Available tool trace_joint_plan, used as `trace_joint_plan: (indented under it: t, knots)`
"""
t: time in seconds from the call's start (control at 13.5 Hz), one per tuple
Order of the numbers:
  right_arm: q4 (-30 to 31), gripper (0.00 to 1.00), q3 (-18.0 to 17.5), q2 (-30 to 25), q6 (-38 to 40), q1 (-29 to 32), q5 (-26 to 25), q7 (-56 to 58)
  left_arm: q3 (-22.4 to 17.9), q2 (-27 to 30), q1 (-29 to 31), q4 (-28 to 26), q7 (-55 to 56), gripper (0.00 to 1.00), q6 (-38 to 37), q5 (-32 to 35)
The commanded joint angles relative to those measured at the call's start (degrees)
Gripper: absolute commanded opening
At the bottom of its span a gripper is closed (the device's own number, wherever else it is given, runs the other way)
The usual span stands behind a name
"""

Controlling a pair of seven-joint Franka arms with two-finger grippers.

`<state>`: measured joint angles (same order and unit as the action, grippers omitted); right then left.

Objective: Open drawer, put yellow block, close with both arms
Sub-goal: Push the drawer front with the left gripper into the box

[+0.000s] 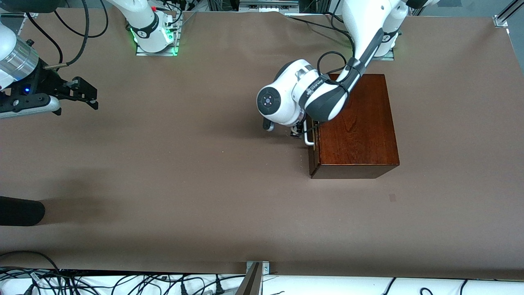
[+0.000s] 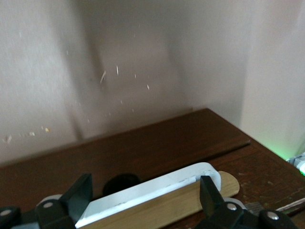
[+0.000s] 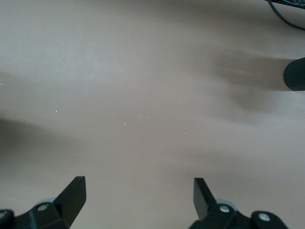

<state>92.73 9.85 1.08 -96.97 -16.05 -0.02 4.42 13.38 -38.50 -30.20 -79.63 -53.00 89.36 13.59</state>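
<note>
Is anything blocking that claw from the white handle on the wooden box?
Nothing visible does. The left claw is already at the drawer, its open fingers on either side of the white handle. The right claw waits over bare table.

Small light letters are showing on the dark grey band around the white left robot arm, but they are too tiny to read. No other words or numbers are showing.
</note>
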Motion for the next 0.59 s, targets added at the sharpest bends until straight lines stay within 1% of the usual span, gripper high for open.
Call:
trace_joint_plan:
  t: [0.0,0.3,0.52]
  knots:
    - [-0.9,1.00,0.0,-0.2,1.4,0.3,-0.1,0.2,-0.8,2.0,0.1,-1.2,0.1,1.00,-2.9,5.2]
    - [-0.8,1.00,0.0,-0.1,1.4,0.3,-0.1,0.2,-1.1,2.0,0.1,-1.1,0.2,1.00,-2.7,5.6]
    - [-0.9,1.00,0.1,-0.1,1.3,0.3,-0.1,0.2,-0.1,2.4,0.0,0.7,1.5,1.00,-2.1,3.6]
